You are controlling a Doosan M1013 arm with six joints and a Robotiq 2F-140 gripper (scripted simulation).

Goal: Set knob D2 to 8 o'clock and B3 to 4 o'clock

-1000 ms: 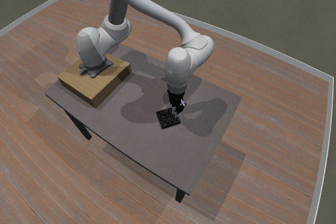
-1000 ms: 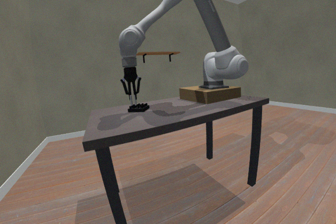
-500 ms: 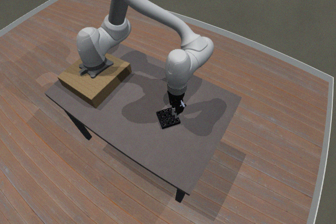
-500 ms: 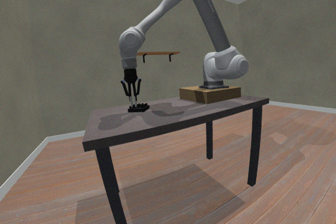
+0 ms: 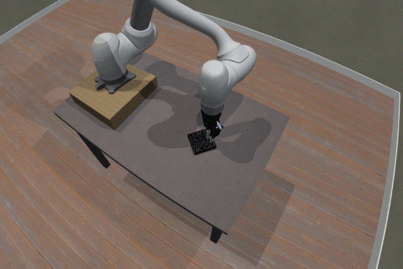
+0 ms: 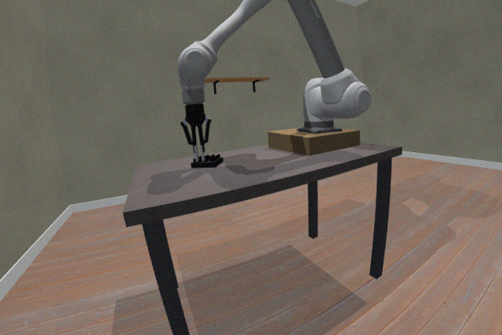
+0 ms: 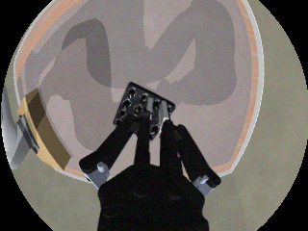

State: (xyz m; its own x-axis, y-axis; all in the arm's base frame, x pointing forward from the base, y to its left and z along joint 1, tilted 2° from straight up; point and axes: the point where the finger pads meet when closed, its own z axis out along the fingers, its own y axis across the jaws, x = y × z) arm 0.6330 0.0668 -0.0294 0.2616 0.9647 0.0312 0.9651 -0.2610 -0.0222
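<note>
Turning cleanly needs the hand [image 5: 210,137] [image 6: 200,159] [image 7: 155,105] centred, clear of neighbouring knobs [image 5: 196,142] [image 6: 212,158] [image 7: 132,91]. Its fingers stand narrowly apart; I cannot tell whether they pinch.

Neighbouring knobs on the black square knob box [image 5: 196,152] [image 6: 198,165] [image 7: 130,87] crowd my slim grey fingertips [image 5: 210,136] [image 6: 200,159]; above the knob tops, the way sideways is open.

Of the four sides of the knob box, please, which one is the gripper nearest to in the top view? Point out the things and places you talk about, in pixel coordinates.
The right-hand side in the top view: the gripper [image 5: 210,138] [image 6: 200,159] [image 7: 155,105] is there, while the box's [image 5: 195,153] [image 6: 198,165] [image 7: 123,97] left side is farther off.
</note>
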